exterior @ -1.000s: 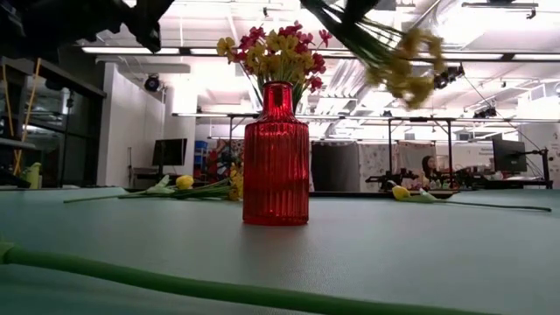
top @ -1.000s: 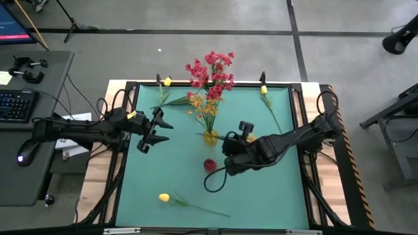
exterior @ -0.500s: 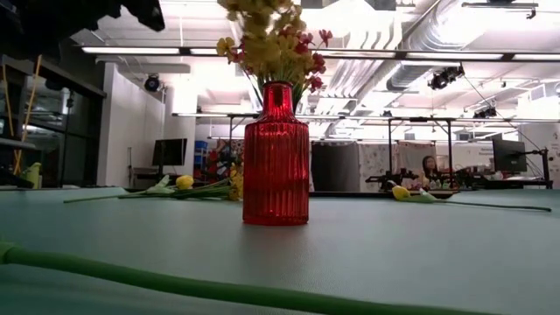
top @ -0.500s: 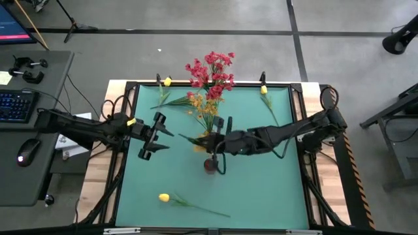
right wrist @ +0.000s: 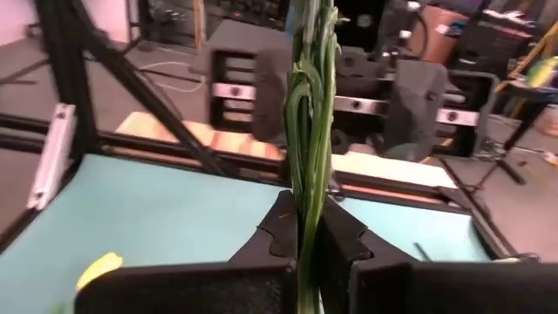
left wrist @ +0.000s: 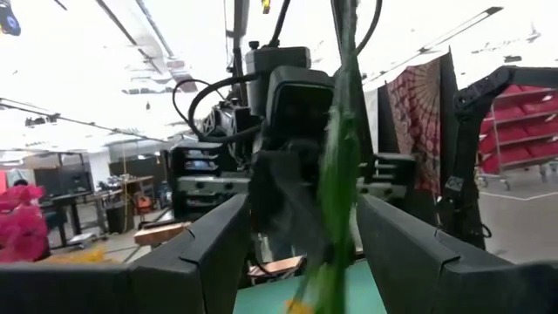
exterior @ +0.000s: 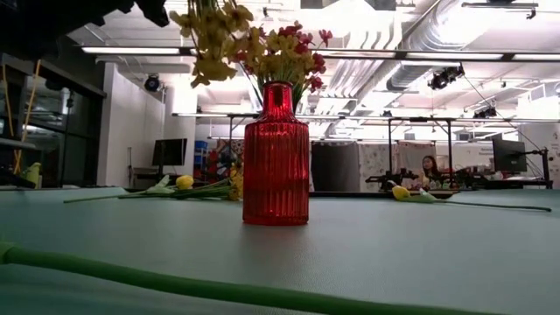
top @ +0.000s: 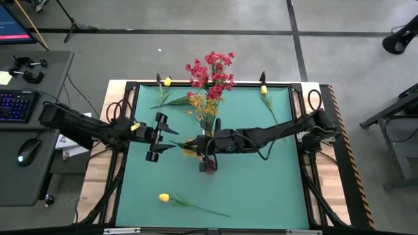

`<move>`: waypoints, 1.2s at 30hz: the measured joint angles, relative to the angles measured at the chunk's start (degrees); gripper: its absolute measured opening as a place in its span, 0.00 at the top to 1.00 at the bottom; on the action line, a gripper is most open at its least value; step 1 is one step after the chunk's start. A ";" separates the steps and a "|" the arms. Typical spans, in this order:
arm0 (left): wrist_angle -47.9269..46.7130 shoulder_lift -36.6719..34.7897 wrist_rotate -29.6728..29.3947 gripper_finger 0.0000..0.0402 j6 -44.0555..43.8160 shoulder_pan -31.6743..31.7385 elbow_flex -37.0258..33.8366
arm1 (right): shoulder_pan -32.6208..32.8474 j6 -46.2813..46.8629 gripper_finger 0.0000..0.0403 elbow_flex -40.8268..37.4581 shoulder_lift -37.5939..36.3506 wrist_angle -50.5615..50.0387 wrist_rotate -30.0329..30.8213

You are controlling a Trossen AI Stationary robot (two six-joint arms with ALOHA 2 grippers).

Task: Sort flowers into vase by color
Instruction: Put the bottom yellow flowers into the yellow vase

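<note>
My right gripper (top: pixel 202 147) reaches across the table's middle, shut on a bunch of orange-yellow flowers (exterior: pixel 210 35) held high over the red vase (exterior: pixel 276 153). My left gripper (top: pixel 171 138) hovers open just left of it, facing it, with the green stems (left wrist: pixel 340 174) between and beyond its fingers. Behind the red vase stands a bouquet of pink-red and orange-yellow blossoms (top: pixel 209 75). Three yellow tulips lie flat on the mat: far left (top: pixel 167 81), far right (top: pixel 264 90) and near (top: pixel 163 197). My right gripper pinches the bundled green stems (right wrist: pixel 309 187) of the orange-yellow bunch between its two fingers (right wrist: pixel 281 225). The fingers come level from the table's right and lie across the stems. The bunch is lifted clear, its blossoms (top: pixel 189 150) hanging down below the right gripper, above vase height.
The near tulip's long stem (exterior: pixel 175 282) runs across the mat's near part. A raised black frame (top: pixel 130 98) borders the green mat. A desk with keyboard and mouse (top: pixel 16 104) stands beyond the left edge. Open mat lies right and near-right of the red vase (top: pixel 208 167).
My right gripper has carried the orange-yellow bunch toward the table's left, from right of the red vase to above and just left of it; the blossoms swung across the vase top. My left gripper has edged right toward the bunch, staying open.
</note>
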 joint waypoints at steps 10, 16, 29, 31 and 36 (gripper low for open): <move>-0.01 8.12 -4.06 0.50 0.00 -1.06 4.15 | -1.01 0.12 1.00 0.02 0.27 0.36 1.06; 0.02 10.91 -5.29 0.50 -1.61 -1.06 6.02 | -1.01 1.35 1.00 0.04 0.62 -1.81 0.95; -0.09 11.25 -7.47 0.63 -3.49 -1.06 6.36 | -1.05 1.50 0.98 0.13 0.67 -5.20 1.74; -0.07 11.25 -7.45 0.74 -3.52 -1.06 6.36 | -1.04 1.53 0.95 0.13 0.67 -5.14 1.91; -0.04 11.16 -8.36 0.97 -3.53 -0.99 6.36 | -0.04 1.28 0.80 0.13 0.59 -5.19 6.82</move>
